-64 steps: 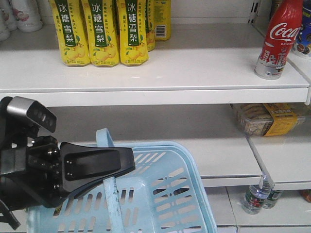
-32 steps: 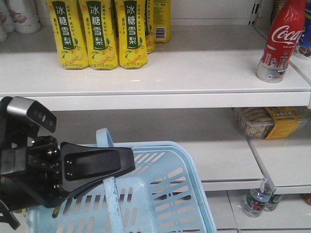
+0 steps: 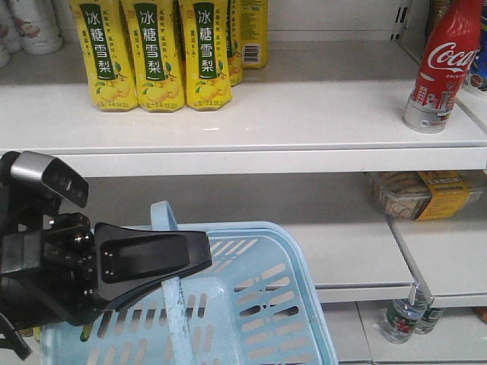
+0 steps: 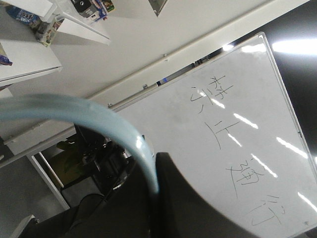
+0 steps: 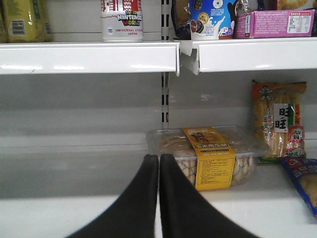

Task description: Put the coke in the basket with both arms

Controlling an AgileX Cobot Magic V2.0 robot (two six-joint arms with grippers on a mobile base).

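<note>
Exterior front-facing: your left gripper (image 3: 199,265) grasps the basket (image 3: 217,293) handle; right gripper (image 5: 159,163) clenched, empty; coke (image 3: 445,61) stands upright far right.

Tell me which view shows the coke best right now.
The front-facing view: the coke stands nearly whole on the upper shelf, cap cropped. The right wrist view catches only its silver base; the left wrist view shows none.
</note>
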